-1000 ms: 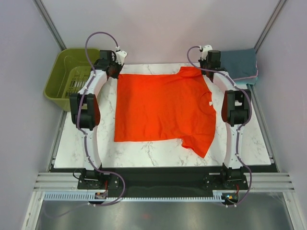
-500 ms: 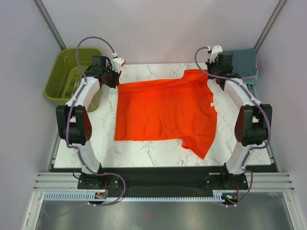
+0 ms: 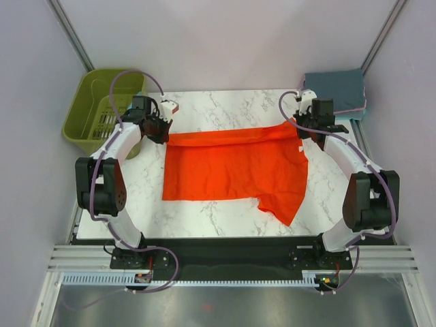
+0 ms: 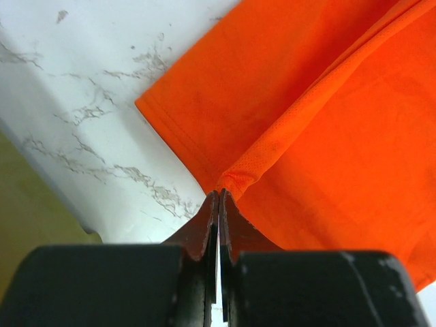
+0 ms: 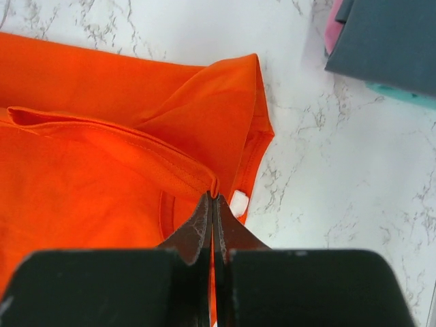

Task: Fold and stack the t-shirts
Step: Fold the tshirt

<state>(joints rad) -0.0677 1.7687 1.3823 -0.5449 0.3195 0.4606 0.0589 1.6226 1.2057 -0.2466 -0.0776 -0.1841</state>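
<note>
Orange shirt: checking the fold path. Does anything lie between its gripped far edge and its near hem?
Nothing visible does: the orange shirt lies bare, and the folded stack sits apart at the far right corner.

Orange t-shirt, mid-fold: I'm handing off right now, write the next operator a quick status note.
Left gripper: shut on the orange t-shirt at its far hem corner.
Right gripper: shut on its far edge by the collar.
Shirt lies on the table, far edge doubled partway over.
Done: folded shirts stacked at far right.
Left: finish this fold, add to stack.
</note>
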